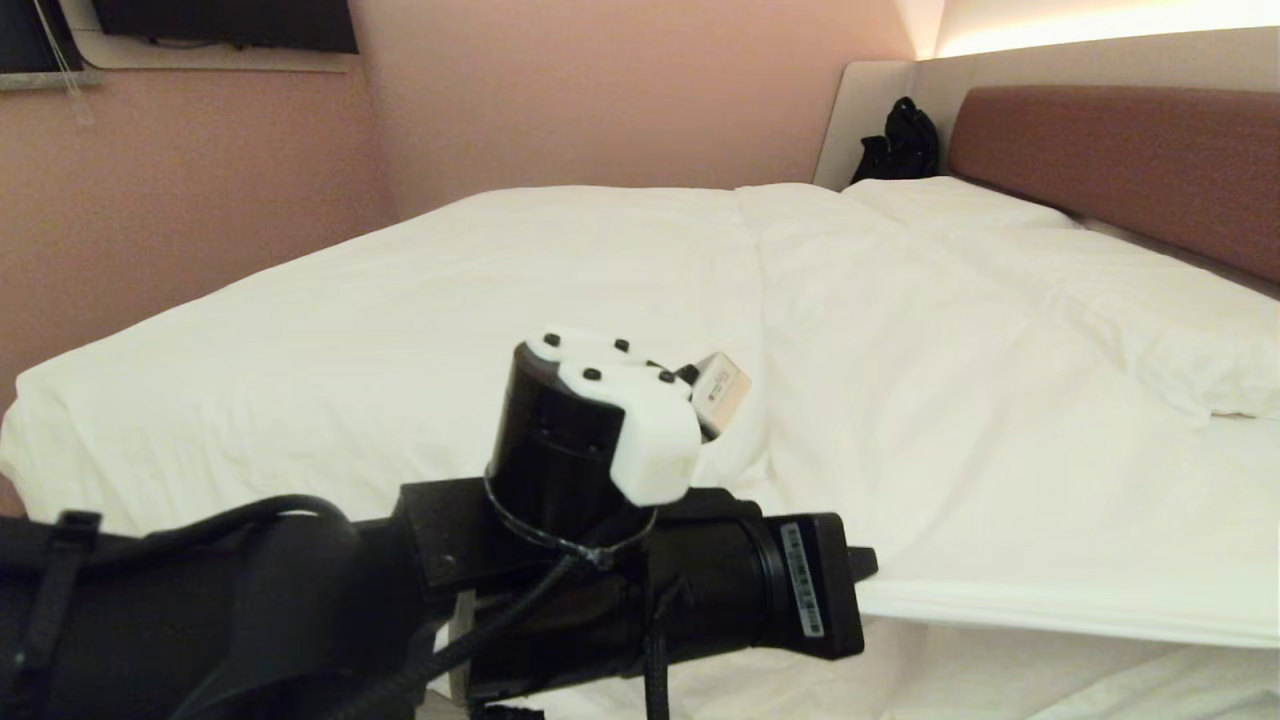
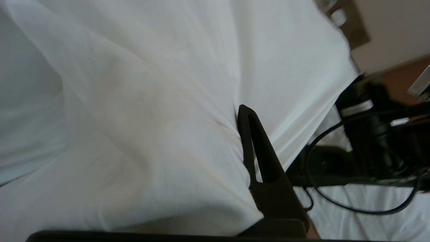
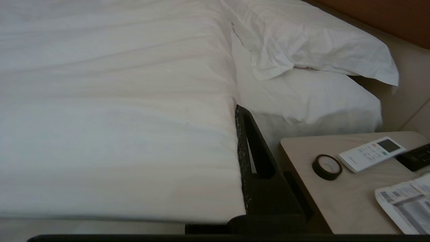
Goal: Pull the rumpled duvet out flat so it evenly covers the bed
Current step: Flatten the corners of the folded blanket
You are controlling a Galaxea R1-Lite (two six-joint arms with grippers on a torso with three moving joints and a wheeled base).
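The left arm reached low across the foreground of the head view toward the near edge of the wide white-sheeted bed, its black wrist and white-capped joint level. The left gripper was clamped on a bunched fold of the thick, puffy white duvet, which lay spread over most of the mattress up to the white pillows by the reddish-brown padded headboard. The right gripper was likewise pinched shut on the duvet's edge, beside a beige wooden bedside table.
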